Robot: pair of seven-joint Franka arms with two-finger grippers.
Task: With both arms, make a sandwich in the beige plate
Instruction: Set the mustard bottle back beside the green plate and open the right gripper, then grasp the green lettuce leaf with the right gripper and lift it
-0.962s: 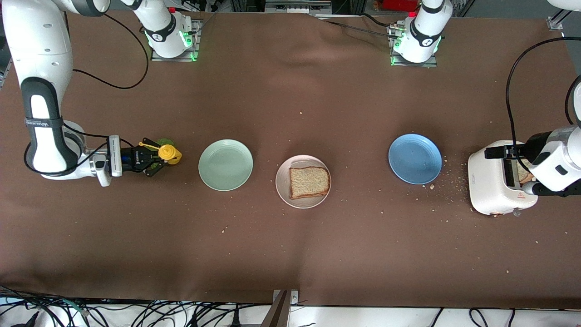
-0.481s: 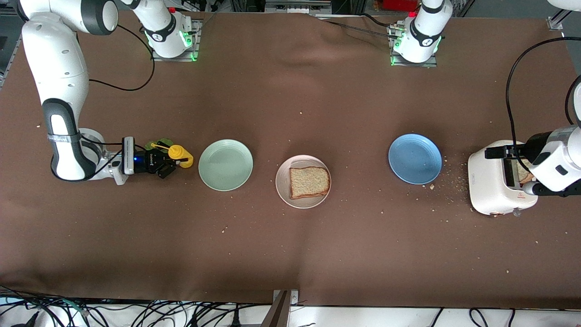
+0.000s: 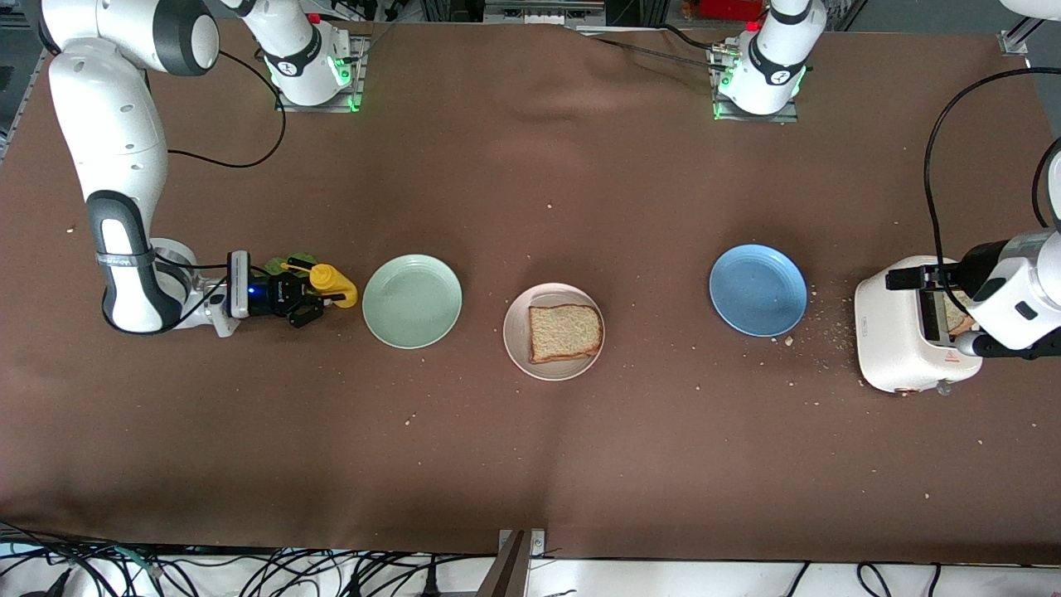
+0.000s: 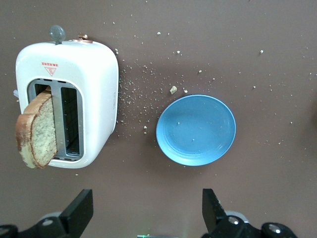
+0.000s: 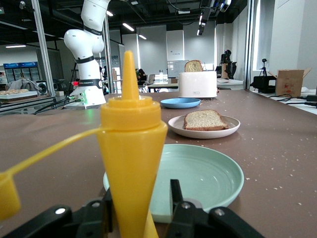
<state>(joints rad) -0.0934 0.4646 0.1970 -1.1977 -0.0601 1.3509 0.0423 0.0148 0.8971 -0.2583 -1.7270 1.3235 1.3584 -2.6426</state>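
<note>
Where the right arm's wrist covers it, a green leaf (image 3: 280,265) shows only as a ruffled edge. The right hand (image 3: 319,300) lies low on the tabletop (image 3: 530,464) at mid-height of the front view, toward the right arm's end. A yellow bottle (image 5: 131,148) stands between its jaws, which are parted, with a gap on one side. The bottle's cap, on its strap, is cut off at the frame's edge in the right wrist view.

Beside the bottle sits a mint plate (image 3: 412,300). The beige plate (image 3: 518,352), mid-frame, carries one bread slice (image 3: 564,332).

The left hand (image 4: 146,213), spread wide and empty, hangs over bare tabletop beside the toaster (image 4: 99,84) and the blue plate (image 4: 195,130); only its tips show. A second slice (image 4: 35,131) leans from one toaster slot. Crumbs (image 4: 133,87) litter the cloth between. The toaster's red triangle label carries writing too small to read.
</note>
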